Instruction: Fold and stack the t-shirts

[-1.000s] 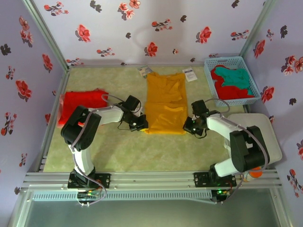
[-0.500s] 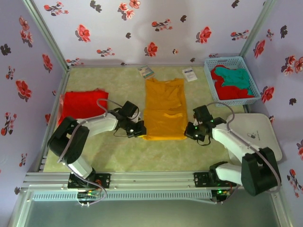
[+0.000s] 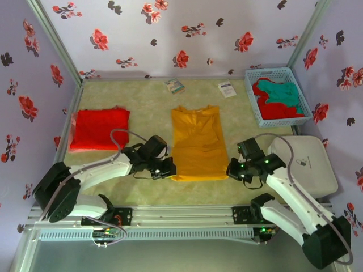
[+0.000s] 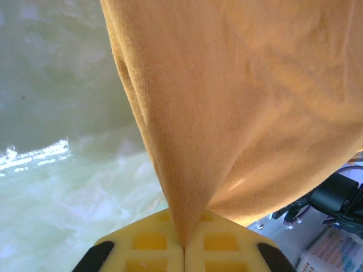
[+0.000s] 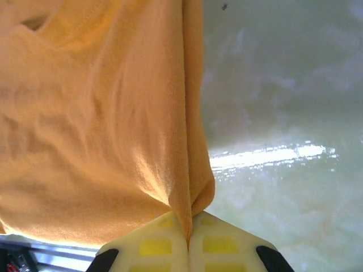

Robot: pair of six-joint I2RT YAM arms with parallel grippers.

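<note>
A mustard-yellow t-shirt [image 3: 198, 140] lies lengthwise in the middle of the table, folded narrow. My left gripper [image 3: 169, 169] is shut on its near left corner, the cloth [image 4: 238, 113] pinched between the pale pads [image 4: 150, 241]. My right gripper [image 3: 231, 170] is shut on the near right corner, cloth [image 5: 102, 130] rising from between its pads [image 5: 218, 243]. A folded red t-shirt [image 3: 100, 128] lies flat at the left. In the blue basket [image 3: 251, 92] at the back right sit a red t-shirt [image 3: 278, 110] and a teal t-shirt [image 3: 282, 93].
Two small printed cards [image 3: 175, 86] [image 3: 227, 89] lie at the back of the table. A white pad [image 3: 306, 164] sits at the right edge beside my right arm. Flowered walls close in the table on three sides.
Both grippers have pulled the yellow shirt toward the near edge, away from the cards. Both arms have drawn back and risen with it.
</note>
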